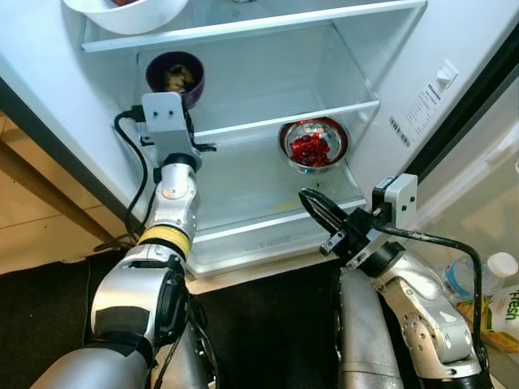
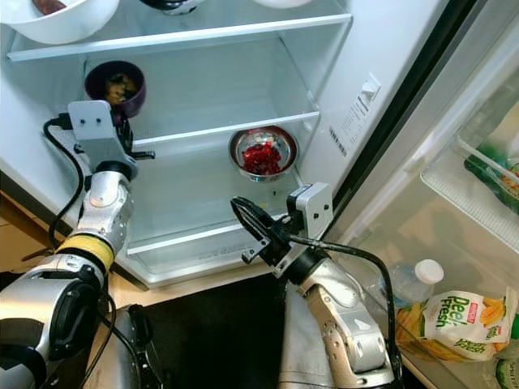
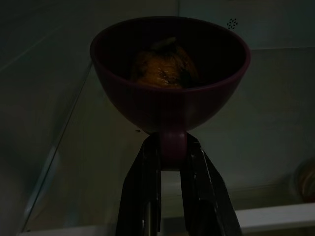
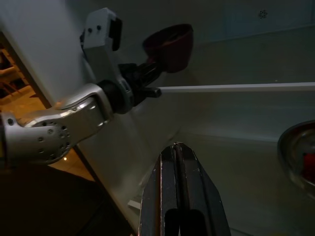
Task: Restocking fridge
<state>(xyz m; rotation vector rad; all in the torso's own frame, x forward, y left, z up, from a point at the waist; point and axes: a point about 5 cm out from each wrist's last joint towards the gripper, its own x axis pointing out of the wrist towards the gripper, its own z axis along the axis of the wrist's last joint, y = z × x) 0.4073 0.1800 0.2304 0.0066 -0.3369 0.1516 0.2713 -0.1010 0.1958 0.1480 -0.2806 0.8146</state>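
Left wrist view shows you the left tool [image 3: 170, 157] holding the purple bowl [image 3: 170, 78] over the glass shelf [image 1: 284, 123]; right tool [image 4: 179, 196] is pressed together, holding nothing.

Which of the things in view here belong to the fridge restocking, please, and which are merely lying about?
In the job:
left gripper, clamped on the purple bowl
steel bowl of red food
white bowl

Lying about:
water bottle
snack bag
right gripper, shut and empty
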